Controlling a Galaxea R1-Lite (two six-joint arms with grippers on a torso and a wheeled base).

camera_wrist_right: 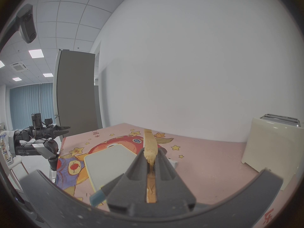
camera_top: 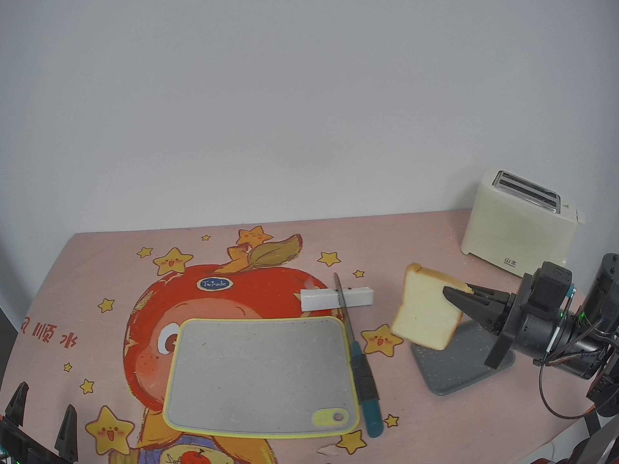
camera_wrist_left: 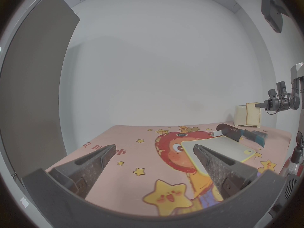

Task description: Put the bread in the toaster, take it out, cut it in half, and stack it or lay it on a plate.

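While the pink cartoon tablecloth (camera_top: 103,272) spreads over the whole table, the grey cutting board (camera_top: 258,375) with its yellow rim lies flat on it near the front edge, over the big red apple figure. At the far right corner stands the cream toaster (camera_top: 519,230), its two slots facing up. Between board and toaster, nearer the front, a dark grey plate (camera_top: 451,372) rests flat on the cloth. A knife (camera_top: 361,368) lies along the board's right edge, its dark and teal handle toward the front and its blade propped on a small white block (camera_top: 322,299) just behind the board. The bread (camera_top: 425,307), a single slice, hangs in the air, tilted on edge over the plate's left end and well apart from the toaster. The right gripper (camera_top: 454,291) reaches in from the right and pinches the slice's right-hand crust between nearly closed fingers; in the right wrist view the slice stands edge-on in the narrow gap between them. The left gripper (camera_wrist_left: 154,148) hovers low at the table's front left corner, fingers spread wide with nothing in them.
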